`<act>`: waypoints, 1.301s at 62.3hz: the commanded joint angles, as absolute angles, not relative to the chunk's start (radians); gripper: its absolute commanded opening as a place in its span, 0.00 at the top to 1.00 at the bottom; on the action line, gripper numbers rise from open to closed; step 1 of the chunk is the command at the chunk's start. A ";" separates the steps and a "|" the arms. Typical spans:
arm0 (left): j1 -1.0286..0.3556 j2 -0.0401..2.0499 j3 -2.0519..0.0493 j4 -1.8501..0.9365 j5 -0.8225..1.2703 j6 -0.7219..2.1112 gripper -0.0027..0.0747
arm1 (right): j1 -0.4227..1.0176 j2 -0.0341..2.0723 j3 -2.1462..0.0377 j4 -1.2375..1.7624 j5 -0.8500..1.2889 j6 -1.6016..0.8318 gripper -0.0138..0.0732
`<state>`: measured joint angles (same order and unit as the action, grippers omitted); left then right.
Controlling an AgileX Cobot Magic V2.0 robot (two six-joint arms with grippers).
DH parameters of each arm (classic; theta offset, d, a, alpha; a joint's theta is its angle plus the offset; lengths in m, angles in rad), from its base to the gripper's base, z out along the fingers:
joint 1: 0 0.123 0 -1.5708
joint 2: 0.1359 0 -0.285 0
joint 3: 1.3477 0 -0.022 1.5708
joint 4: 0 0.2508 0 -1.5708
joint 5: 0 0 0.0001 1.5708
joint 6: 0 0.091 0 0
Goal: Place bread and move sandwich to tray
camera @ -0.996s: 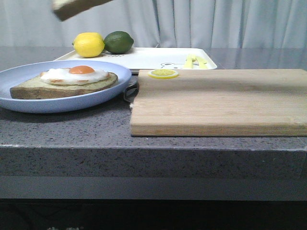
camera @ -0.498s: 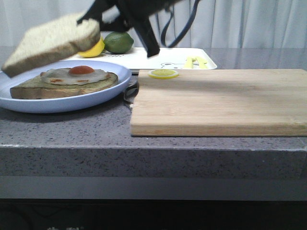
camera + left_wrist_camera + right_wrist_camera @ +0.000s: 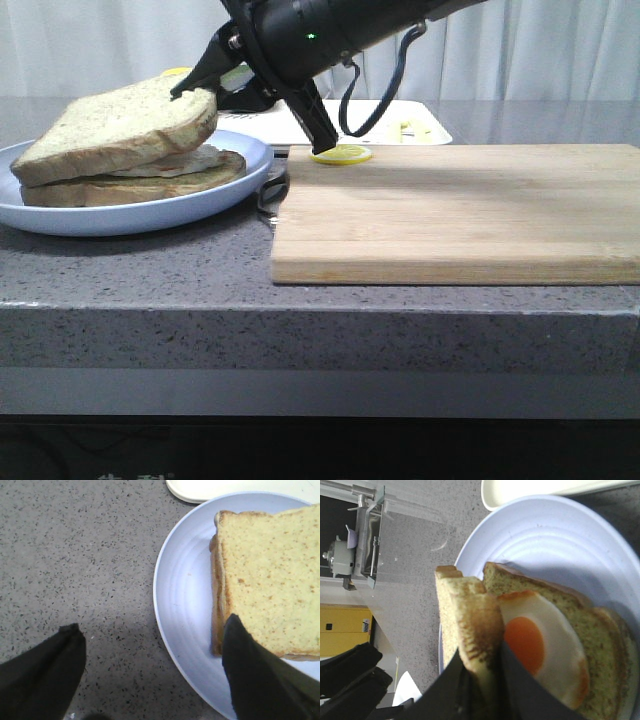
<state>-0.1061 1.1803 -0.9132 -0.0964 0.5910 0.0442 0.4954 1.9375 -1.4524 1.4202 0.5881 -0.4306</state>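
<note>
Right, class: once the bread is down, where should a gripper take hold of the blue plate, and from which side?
Grip the blue plate at its bare raised rim on the side facing the cutting board, coming in low from there. The sandwich covers the middle, and the rim's upturned lip gives the fingers something to close on.

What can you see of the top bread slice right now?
The bread is a thick, pale speckled slice with a brown crust, tilted, its low end over the egg and lower slice on the blue plate. The right gripper is shut on its raised edge; not released yet.
</note>
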 commanded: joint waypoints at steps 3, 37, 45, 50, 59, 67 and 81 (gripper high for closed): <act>-0.113 1.162 -0.950 -0.105 0.535 0.044 0.26 | 0.493 1.878 -1.481 1.425 0.606 -0.435 0.70; -0.113 1.162 -0.950 -0.105 0.535 0.044 0.26 | 0.439 1.873 -1.481 1.408 0.624 -0.435 0.38; -0.113 1.162 -0.950 -0.105 0.534 0.044 0.26 | 0.384 1.854 -1.481 1.372 0.672 -0.435 0.38; -0.113 1.162 -0.950 -0.105 0.534 0.044 0.26 | 0.344 1.832 -1.481 1.343 0.727 -0.435 0.38; -0.113 1.162 -0.950 -0.105 0.533 0.044 0.26 | 0.300 1.767 -1.481 1.238 0.796 -0.435 0.38; -0.113 1.162 -0.950 -0.105 0.533 0.044 0.26 | 0.287 1.673 -1.481 1.043 0.786 -0.434 0.51; -0.113 1.162 -0.950 -0.105 0.533 0.044 0.26 | 0.236 1.534 -1.482 0.800 0.828 -0.415 0.85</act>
<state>-0.1061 1.1803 -0.9132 -0.0964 0.5910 0.0442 0.2625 1.6194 -1.4524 0.8448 0.8228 -0.4185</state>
